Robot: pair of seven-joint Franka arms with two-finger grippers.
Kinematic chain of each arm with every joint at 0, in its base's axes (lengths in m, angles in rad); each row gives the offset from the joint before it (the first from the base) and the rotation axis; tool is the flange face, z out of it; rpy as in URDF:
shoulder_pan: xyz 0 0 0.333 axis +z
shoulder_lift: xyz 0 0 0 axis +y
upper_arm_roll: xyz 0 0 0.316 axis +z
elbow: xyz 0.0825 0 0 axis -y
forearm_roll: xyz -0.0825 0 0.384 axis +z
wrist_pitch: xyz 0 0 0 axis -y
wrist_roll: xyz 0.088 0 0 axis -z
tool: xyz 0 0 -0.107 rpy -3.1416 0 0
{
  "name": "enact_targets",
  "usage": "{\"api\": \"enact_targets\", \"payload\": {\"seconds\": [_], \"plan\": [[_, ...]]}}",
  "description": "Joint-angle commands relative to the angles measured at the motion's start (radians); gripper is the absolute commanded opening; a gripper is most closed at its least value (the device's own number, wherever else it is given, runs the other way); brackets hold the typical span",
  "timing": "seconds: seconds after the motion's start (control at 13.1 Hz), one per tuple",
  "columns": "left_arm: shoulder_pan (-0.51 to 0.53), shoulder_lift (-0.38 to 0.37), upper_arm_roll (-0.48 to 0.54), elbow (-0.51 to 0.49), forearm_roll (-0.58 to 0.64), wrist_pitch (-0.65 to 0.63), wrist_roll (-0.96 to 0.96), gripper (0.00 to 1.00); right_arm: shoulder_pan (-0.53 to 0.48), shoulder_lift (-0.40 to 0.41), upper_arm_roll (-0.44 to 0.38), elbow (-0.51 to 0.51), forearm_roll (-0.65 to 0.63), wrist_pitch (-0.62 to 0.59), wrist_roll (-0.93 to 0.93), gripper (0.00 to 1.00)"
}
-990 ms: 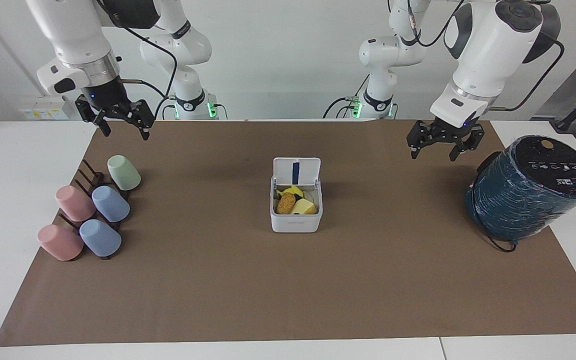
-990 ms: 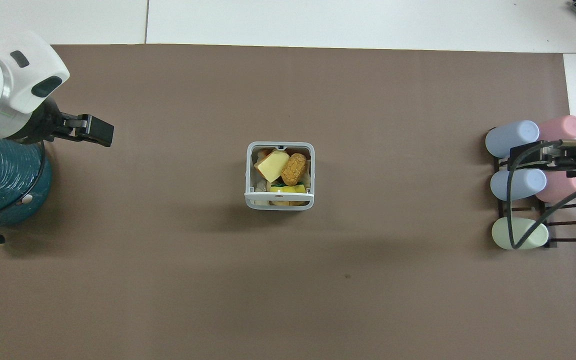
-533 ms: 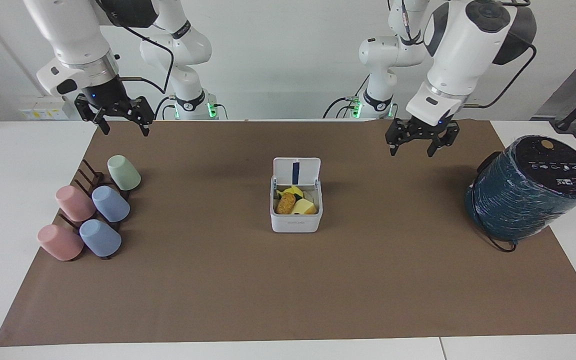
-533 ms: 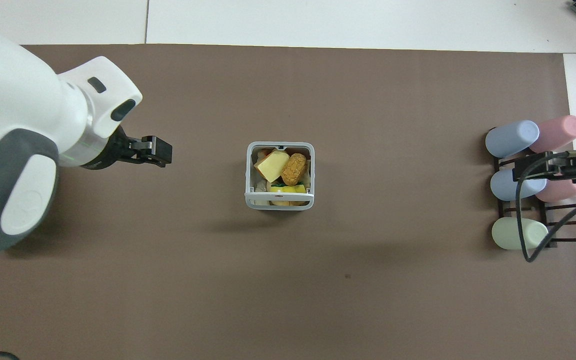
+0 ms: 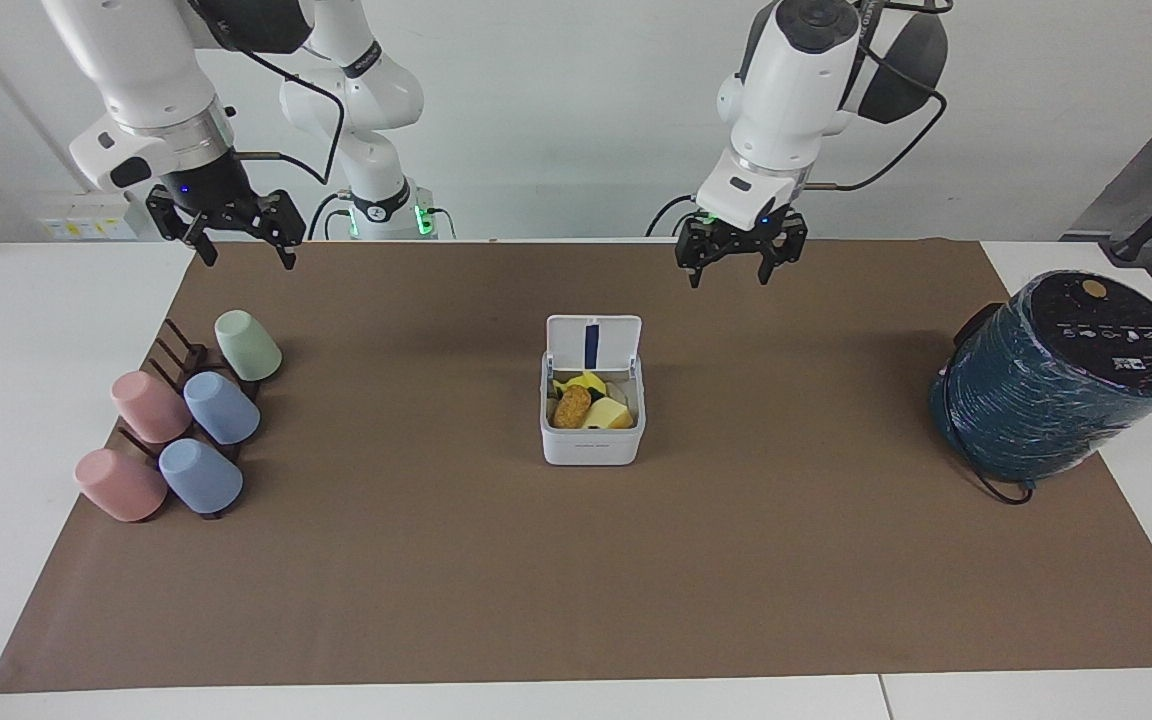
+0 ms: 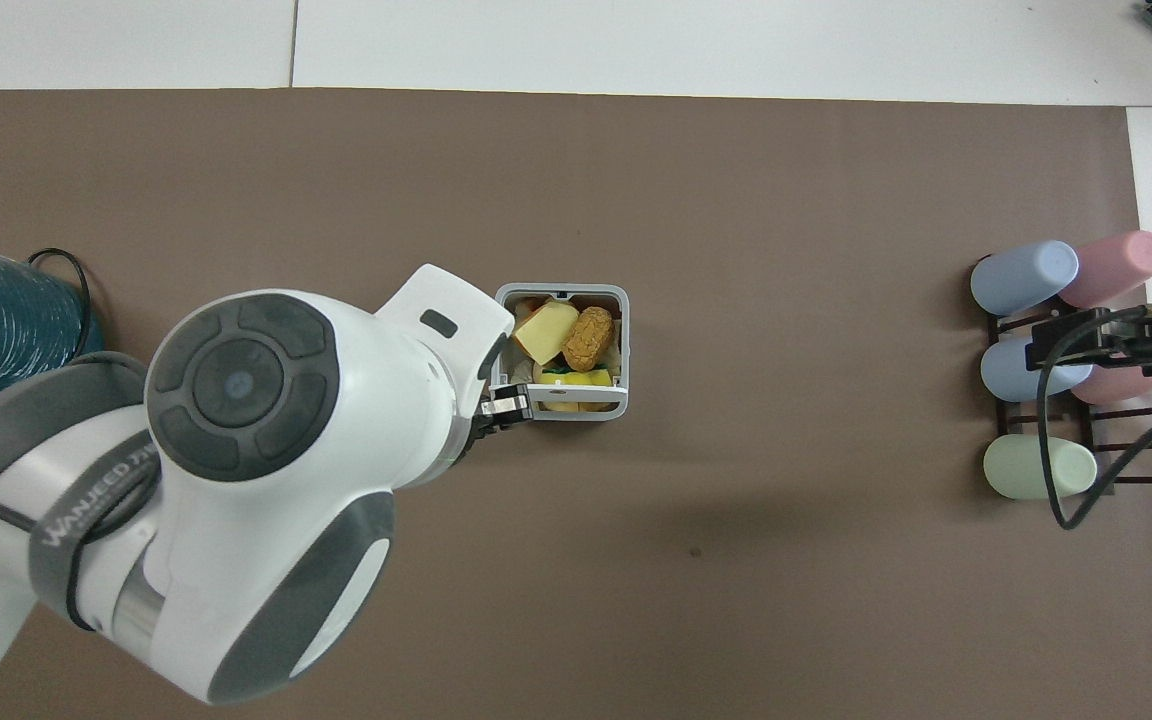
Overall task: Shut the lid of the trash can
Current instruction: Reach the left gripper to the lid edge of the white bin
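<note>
Task status: not done. The lid [image 5: 593, 343] stands upright on its hinge at the robots' edge of the can [image 5: 592, 440], blue strip facing away from the robots. The can's mouth is open and food scraps show inside in both views. No contact with the lid so far.

Left claw [image 5: 731, 265]: up in the air over the mat [image 5: 436, 560], near the robots' edge of it. The fingers are spread, nothing between them. The can sits below this claw, off toward the right arm's end, with the lid the closest part of it. A clear gap shows between claw and lid in the facing view. From overhead, the left arm's bulk hides one corner of the can, and the claw tip [image 6: 508, 405] seems to overlap its rim; I read that as height, not touch.

Right claw [image 5: 226, 222]: waits in the air above the mat corner, fingers spread and empty, over the end of the cup rack [image 5: 171, 345]. The can is well apart from it.

Beyond the left claw, toward the left arm's end of the table, lies a teal cylinder [image 5: 1061, 375], not involved.

Left to do, by my reading: bring the left claw down to the lid's robot-facing side, push it over away from the robots, and press until it seats on the rim. The whole closing motion remains.
</note>
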Motion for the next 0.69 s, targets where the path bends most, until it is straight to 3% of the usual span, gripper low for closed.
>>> {"api": "enact_targets", "payload": {"seconds": [0.0, 0.3, 0.61], "plan": [[-0.046, -0.051, 0.019, -0.116, -0.035, 0.139, -0.061, 0.19, -0.014, -0.012, 0.005, -0.003, 0.017, -0.006, -0.028, 1.0], [-0.063, 0.008, 0.019, -0.147, -0.035, 0.28, -0.115, 0.08, -0.013, -0.013, 0.005, -0.004, 0.017, -0.004, -0.027, 1.0], [-0.061, 0.052, 0.019, -0.158, -0.035, 0.393, -0.12, 0.07, -0.013, -0.013, 0.005, -0.006, 0.017, -0.004, -0.027, 1.0]]}}
